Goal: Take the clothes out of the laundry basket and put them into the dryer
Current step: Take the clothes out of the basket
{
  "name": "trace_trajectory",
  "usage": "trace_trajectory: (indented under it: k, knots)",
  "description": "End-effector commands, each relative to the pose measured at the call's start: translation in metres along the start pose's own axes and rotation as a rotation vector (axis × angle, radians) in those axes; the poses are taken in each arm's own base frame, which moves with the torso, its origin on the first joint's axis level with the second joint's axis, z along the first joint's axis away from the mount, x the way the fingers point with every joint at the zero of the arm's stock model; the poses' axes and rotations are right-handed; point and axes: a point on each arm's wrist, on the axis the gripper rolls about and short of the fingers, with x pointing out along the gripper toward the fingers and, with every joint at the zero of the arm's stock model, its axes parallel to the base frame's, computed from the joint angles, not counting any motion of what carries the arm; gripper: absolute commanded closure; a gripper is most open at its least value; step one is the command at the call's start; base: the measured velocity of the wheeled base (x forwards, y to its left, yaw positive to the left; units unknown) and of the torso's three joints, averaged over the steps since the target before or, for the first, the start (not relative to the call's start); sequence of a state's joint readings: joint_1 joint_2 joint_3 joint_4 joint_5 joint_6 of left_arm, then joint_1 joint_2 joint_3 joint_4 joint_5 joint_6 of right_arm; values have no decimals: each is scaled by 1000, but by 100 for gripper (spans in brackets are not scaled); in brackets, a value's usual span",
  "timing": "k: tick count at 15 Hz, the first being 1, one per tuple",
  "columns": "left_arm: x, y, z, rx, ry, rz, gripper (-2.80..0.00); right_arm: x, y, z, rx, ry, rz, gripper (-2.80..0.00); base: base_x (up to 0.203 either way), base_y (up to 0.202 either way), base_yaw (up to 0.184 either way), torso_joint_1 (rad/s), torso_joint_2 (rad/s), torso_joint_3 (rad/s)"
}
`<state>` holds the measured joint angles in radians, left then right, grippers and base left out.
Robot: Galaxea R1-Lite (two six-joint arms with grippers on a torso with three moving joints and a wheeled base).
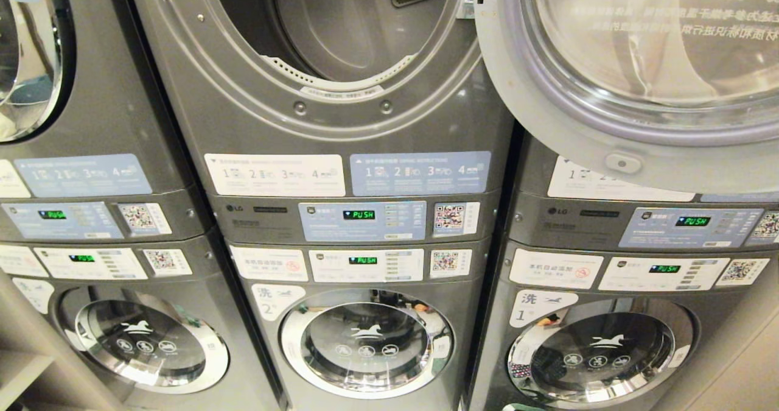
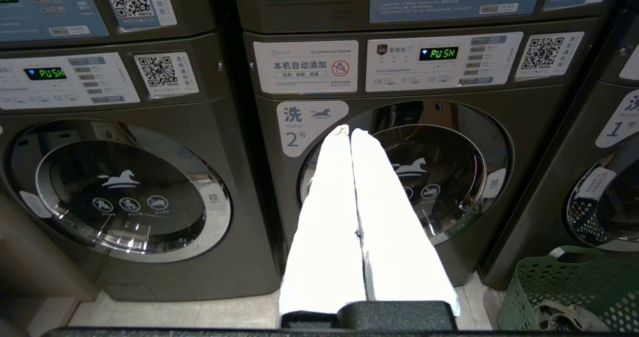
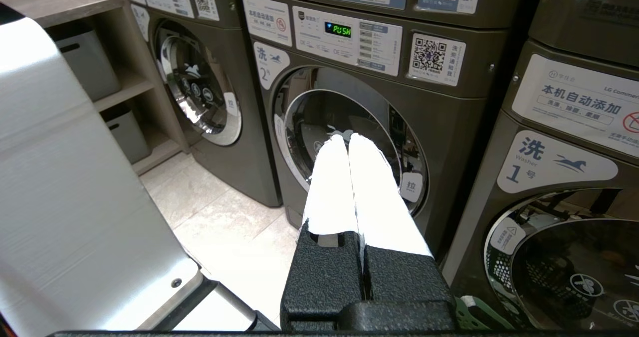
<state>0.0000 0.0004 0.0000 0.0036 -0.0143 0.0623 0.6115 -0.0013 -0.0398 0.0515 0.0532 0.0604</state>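
The dryer is the upper machine in the middle stack of the head view. Its round door is swung open to the right and the grey drum inside looks bare. Neither arm shows in the head view. The green laundry basket stands on the floor before washer 1, with crumpled grey clothes in it. My left gripper hangs low in front of washer 2, white fingers pressed together, holding nothing. My right gripper is also shut and empty, in front of washer 2.
Three stacks of grey machines fill the wall, with the washer doors below closed. Wooden shelving with grey bins stands at the left. My own white body panel is close beside the right arm. Pale floor tiles lie before the washers.
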Motion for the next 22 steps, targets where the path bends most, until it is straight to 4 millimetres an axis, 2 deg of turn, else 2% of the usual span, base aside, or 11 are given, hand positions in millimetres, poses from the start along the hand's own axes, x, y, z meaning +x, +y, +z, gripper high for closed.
trace_trajectory:
  k: [1, 14, 22]
  knots:
    - [0, 0, 0, -1, 1, 0, 0, -3, 0, -1, -1, -38, 3, 0, 0, 0, 0, -76, 152, 70]
    - [0, 0, 0, -6, -2, 2, 0, -3, 1, -1, -4, -37, 46, 0, 0, 0, 0, -65, 146, 79]
    - [0, 0, 0, -6, -4, 4, 0, -4, 2, 1, -132, -49, 68, 0, 0, 0, 0, -46, 104, 54]
